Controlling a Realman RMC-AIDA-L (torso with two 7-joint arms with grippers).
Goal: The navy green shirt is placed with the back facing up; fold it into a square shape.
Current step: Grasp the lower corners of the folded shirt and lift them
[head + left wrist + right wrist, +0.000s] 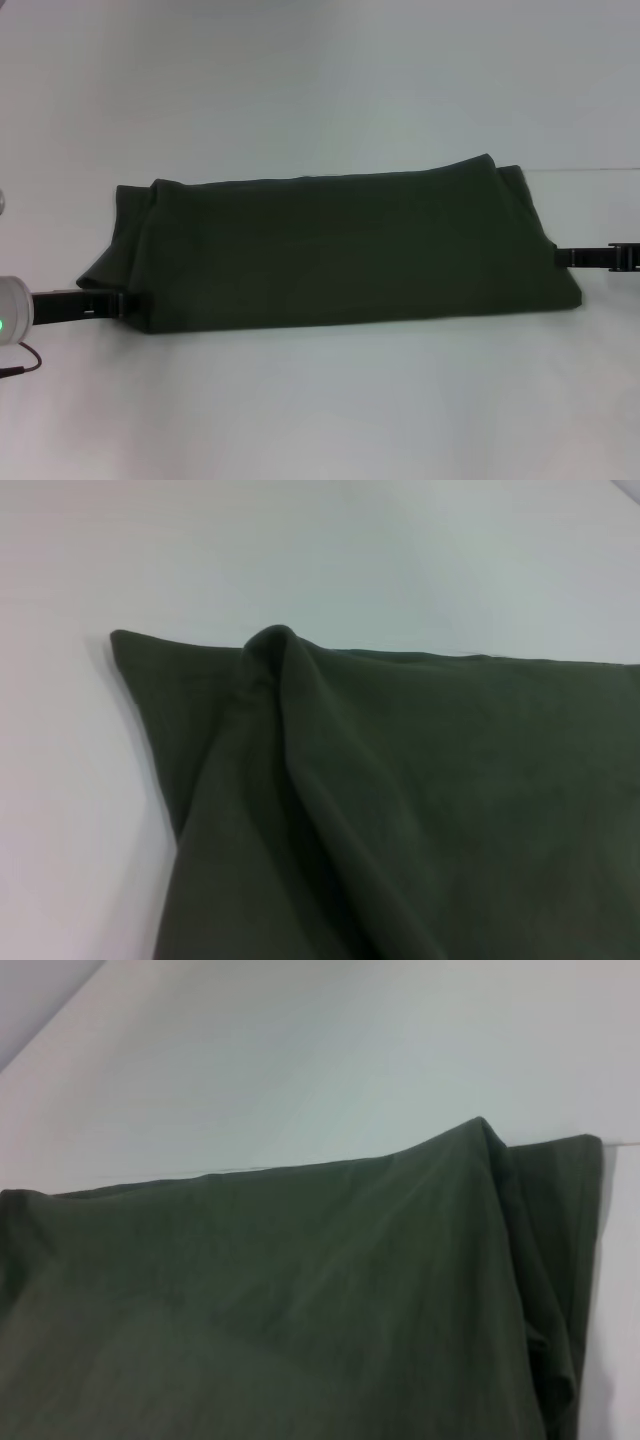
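Observation:
The navy green shirt stretches as a long dark band across the white table, its near edge running straight. My left gripper reaches in at the shirt's near-left corner and is shut on the cloth. At the right end my right gripper is shut on the fabric, its tips buried in it. In the left wrist view the shirt shows a raised ridge running toward the camera. Through the right wrist view the shirt rises to a peak at its far corner. No fingers show in either wrist view.
The white table extends behind and in front of the shirt. A thin cable loops by the left arm's wrist at the left edge. A thin line shows at the far right.

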